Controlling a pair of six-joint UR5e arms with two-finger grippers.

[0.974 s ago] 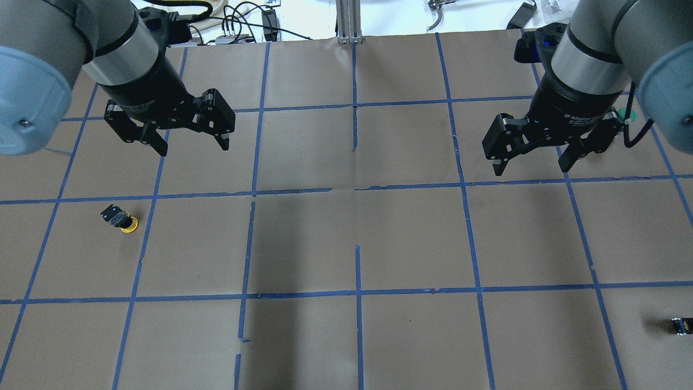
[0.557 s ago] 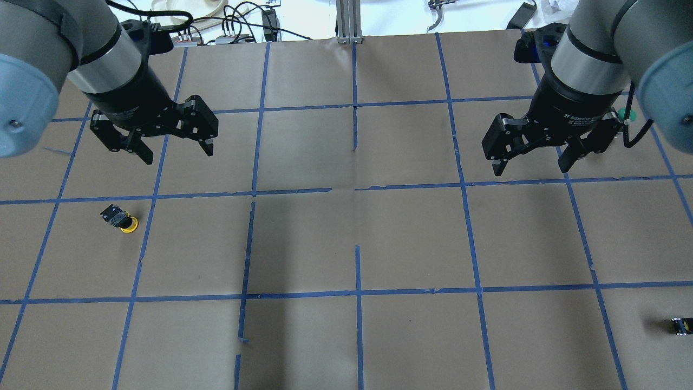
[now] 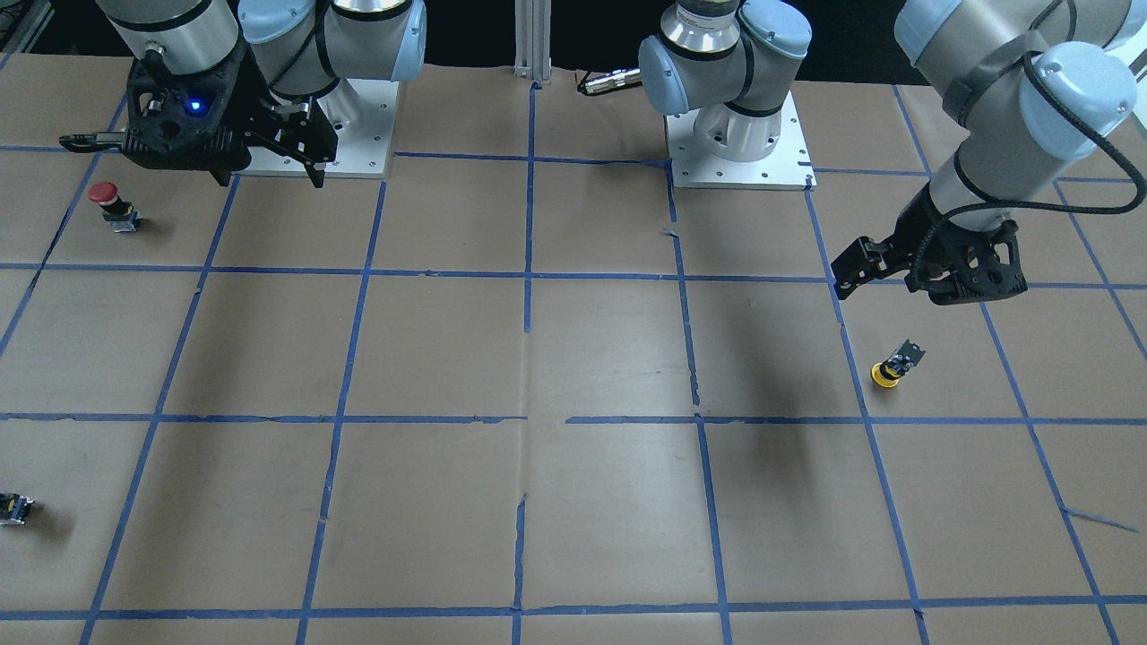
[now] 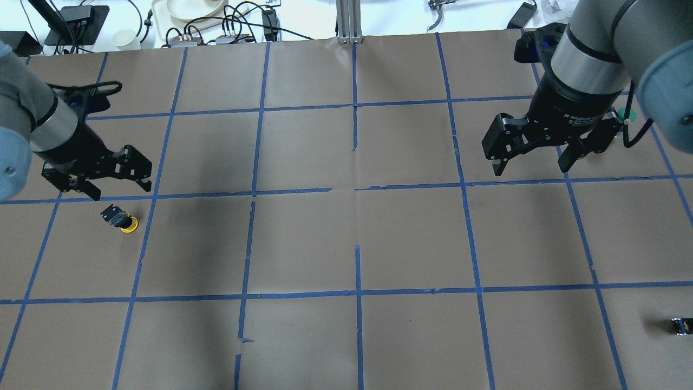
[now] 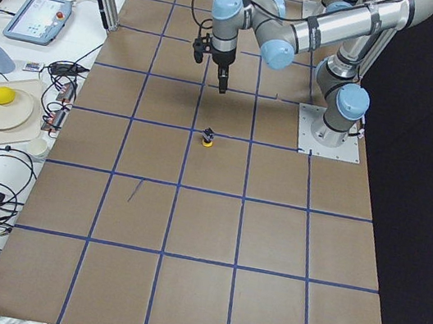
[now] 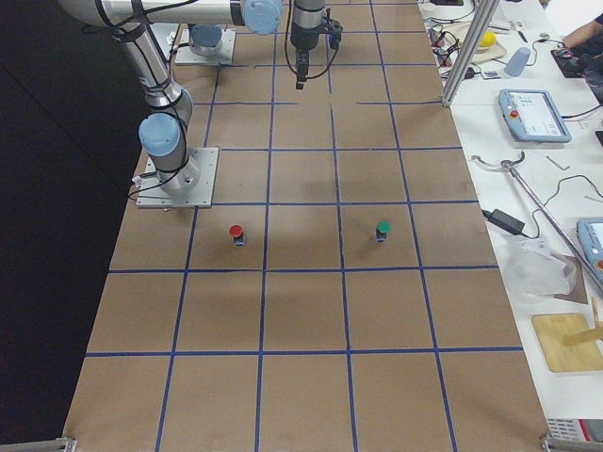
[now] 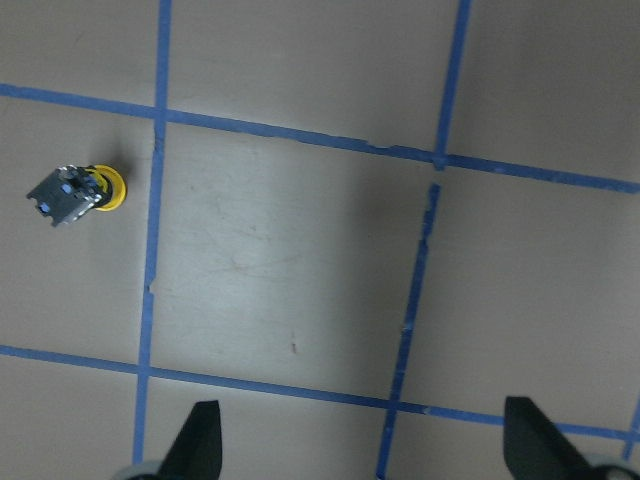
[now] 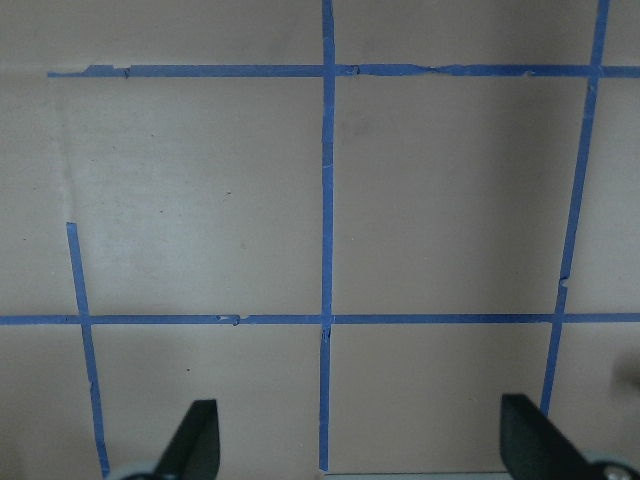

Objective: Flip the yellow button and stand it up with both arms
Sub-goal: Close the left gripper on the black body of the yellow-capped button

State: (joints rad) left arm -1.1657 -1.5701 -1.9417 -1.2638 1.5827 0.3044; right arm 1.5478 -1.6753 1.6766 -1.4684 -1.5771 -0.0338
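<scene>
The yellow button stands upside down on the brown paper at the left, its yellow cap down and its grey-black base on top. It also shows in the front view, the left side view and the left wrist view. My left gripper is open and empty, hovering just beyond the button and apart from it; it shows in the front view and the left wrist view. My right gripper is open and empty, high over the right half, as in the right wrist view.
A red-capped button stands near the right arm's base. A green-capped button stands on the right side, partly hidden behind the right gripper in the overhead view. The red-capped button's base shows at the near right edge. Blue tape lines grid the paper.
My left gripper has moved left and down toward the yellow button, still open. The right arm and the button have not moved.
</scene>
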